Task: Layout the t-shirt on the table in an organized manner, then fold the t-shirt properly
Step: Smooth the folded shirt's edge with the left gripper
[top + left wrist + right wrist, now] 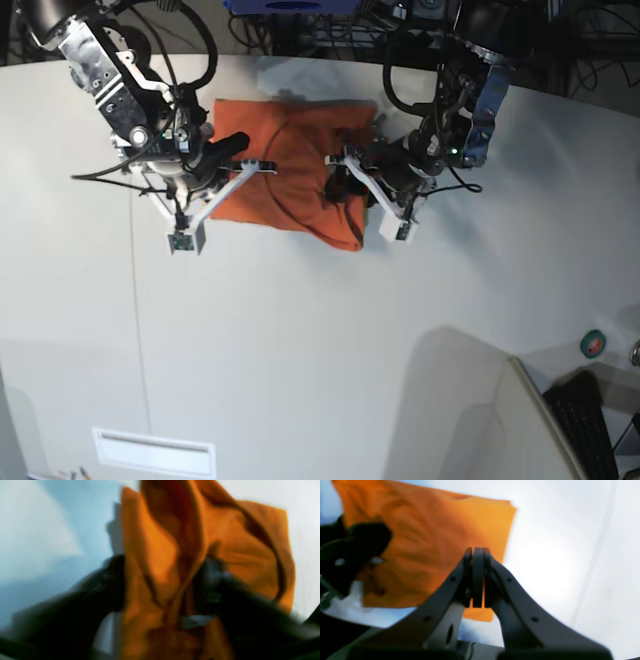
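Off-white and smooth, the table (300,340) fills nearly every frame, with dark cables and equipment along the upper edge of the base view. Seen from its wrist camera, the right gripper (478,555) has its fingers pressed flat together with nothing between them, hovering at the right border of the t-shirt (290,175). The left gripper (162,580) has its fingers on both sides of a raised orange fold; the blur does not allow to tell if they pinch it. The shirt lies in the upper middle of the base view as a compact rectangle, rumpled at its right side. It looks light, soft and limp, so it probably sags when lifted; edges and corners seem the best holds.
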`<state>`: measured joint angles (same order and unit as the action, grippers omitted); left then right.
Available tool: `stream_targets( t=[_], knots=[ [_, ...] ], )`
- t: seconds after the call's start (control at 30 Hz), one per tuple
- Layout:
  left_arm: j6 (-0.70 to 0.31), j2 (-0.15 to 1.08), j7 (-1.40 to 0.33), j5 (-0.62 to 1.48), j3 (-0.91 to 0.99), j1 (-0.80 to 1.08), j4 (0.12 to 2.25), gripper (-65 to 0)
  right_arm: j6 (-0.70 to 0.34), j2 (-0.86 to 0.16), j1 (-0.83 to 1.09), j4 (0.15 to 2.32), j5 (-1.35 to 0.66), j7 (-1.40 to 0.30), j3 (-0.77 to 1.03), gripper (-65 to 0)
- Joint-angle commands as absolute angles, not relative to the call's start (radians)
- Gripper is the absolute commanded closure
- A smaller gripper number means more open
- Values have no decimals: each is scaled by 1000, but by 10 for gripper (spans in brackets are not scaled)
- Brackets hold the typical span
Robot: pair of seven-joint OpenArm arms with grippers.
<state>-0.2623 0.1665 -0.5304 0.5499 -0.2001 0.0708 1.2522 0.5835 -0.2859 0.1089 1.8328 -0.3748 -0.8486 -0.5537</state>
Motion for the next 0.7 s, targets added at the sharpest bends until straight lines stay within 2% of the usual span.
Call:
stream_targets(
  t=[0.0, 0.03, 0.07, 0.27, 0.47, 0.67],
  knots=[
    [-265, 171, -535, 550, -200, 70, 1262, -145, 579, -289, 101, 1851, -369, -832, -535, 0],
    [-265, 173, -535, 550, -202, 64, 1264, -56, 579, -294, 113, 1851, -369, -831, -513, 0],
    [-265, 177, -538, 550, -208, 56, 1264, 0, 579, -295, 122, 1853, -369, -829, -490, 0],
    [-265, 286, -693, 547, -341, -65, 1264, 0, 578, -300, 185, 1845, -369, -768, -364, 0],
    [-265, 410, -699, 547, -814, -340, 1250, 0, 578, -300, 232, 1845, -369, -762, -251, 0],
    [-265, 364, -687, 547, -1222, -608, 1208, 0, 578, -300, 283, 1845, -369, -762, -165, 0]
  ],
)
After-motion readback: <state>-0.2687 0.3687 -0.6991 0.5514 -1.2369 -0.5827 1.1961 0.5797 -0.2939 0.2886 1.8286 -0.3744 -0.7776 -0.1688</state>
